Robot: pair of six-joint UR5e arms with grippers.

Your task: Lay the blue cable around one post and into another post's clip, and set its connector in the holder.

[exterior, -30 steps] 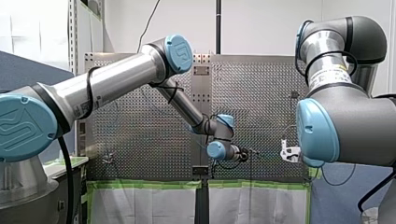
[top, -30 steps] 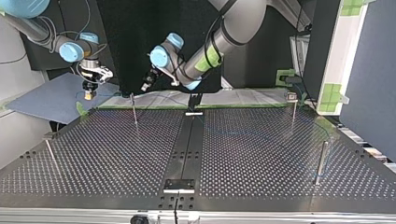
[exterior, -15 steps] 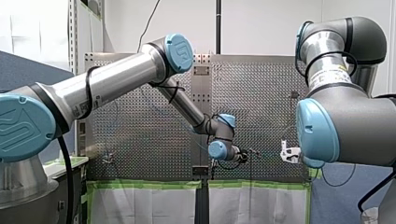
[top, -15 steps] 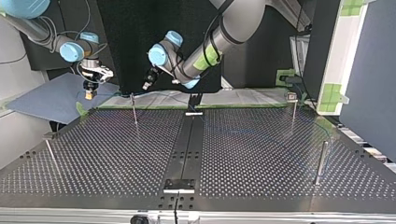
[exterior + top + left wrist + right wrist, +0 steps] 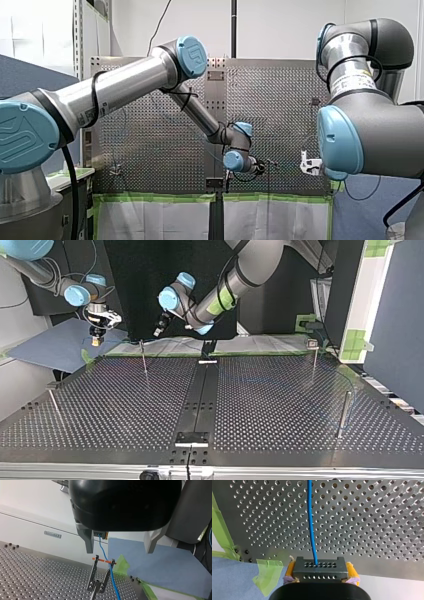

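Blue cable [image 5: 310, 522] straight ahead from connector [image 5: 320, 569]

My bench [image 5: 374, 517] is dull perforated metal. The blue cable [image 5: 310, 517] has a smooth plastic jacket, and its connector [image 5: 320, 568] is matt black plastic. My left tool [image 5: 119, 552] has a glossy black shell and matt grey metal fingers [image 5: 87, 540].

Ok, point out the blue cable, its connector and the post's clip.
blue cable [image 5: 309, 517]: right wrist view, on its straight run ahead of the connector.
connector [image 5: 320, 568]: right wrist view, on its black holed face.
clip [image 5: 92, 573]: left wrist view, on one metal prong.
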